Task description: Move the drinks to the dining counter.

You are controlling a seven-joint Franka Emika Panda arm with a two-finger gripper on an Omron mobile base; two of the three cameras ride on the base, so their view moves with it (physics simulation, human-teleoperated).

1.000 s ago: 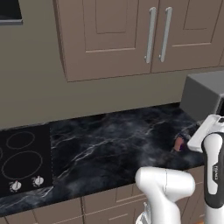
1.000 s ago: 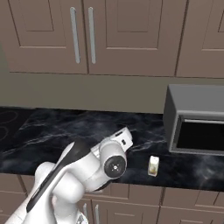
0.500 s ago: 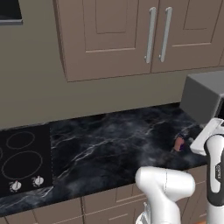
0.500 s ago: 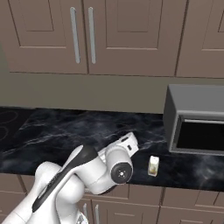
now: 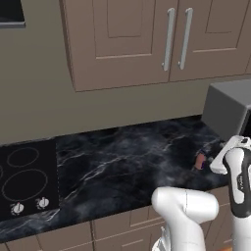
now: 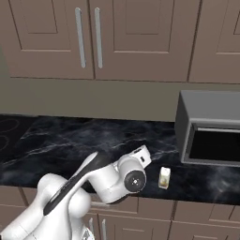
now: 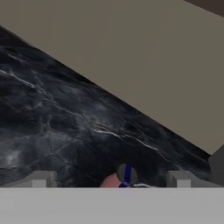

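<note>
Arm lowered over the can on the black worktop

The worktop (image 5: 122, 162) carries the toaster oven (image 6: 211, 129), the cream carton (image 6: 164, 178) and the red-topped can (image 7: 119, 178); the gripper (image 7: 109, 179) has dropped closer, jaws wide, still short of the can, nothing held yet.

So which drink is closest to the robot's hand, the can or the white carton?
The can. It sits just beyond the open gripper's fingertips in the hand view, while the cream carton stands off to one side on the worktop.
</note>
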